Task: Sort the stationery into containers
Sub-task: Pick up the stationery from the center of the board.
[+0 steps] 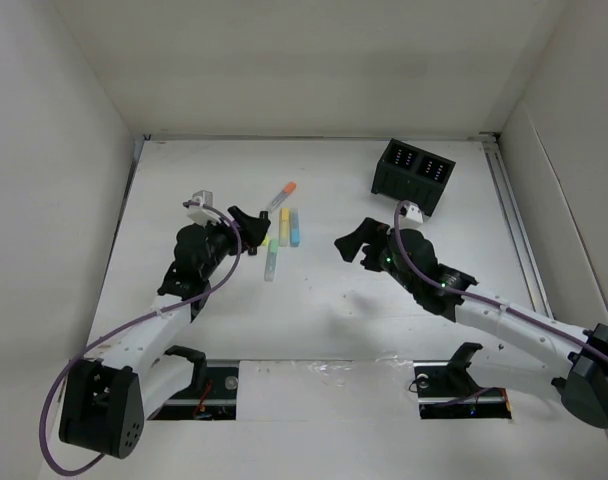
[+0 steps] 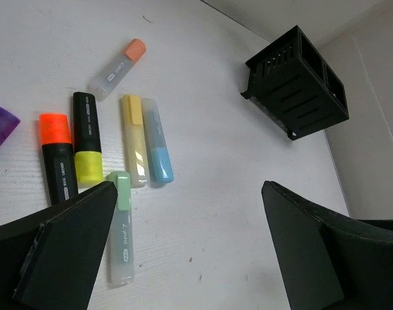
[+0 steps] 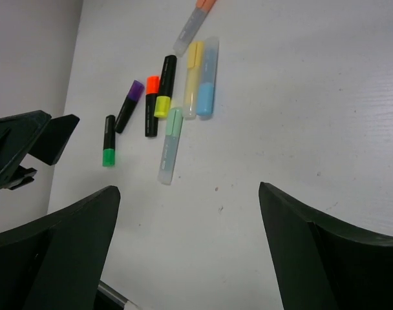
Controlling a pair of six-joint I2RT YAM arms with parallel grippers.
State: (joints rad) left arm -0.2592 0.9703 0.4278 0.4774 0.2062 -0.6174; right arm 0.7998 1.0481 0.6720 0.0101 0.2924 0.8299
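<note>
Several markers lie in a cluster mid-table: an orange-capped clear one (image 1: pixel 281 195), pastel yellow (image 1: pixel 283 227), pastel blue (image 1: pixel 294 229) and pastel green (image 1: pixel 271 262). The right wrist view also shows black ones with yellow (image 3: pixel 164 87), orange (image 3: pixel 150 105), purple (image 3: pixel 128 106) and green (image 3: pixel 108 141) ends. The black two-compartment organiser (image 1: pixel 412 176) stands at the back right. My left gripper (image 1: pixel 250 232) is open and empty just left of the cluster, the green marker (image 2: pixel 121 227) by its left finger. My right gripper (image 1: pixel 352 246) is open and empty, right of the cluster.
White walls enclose the table on the left, back and right. A metal rail (image 1: pixel 514 215) runs along the right edge. The organiser also shows in the left wrist view (image 2: pixel 296 84).
</note>
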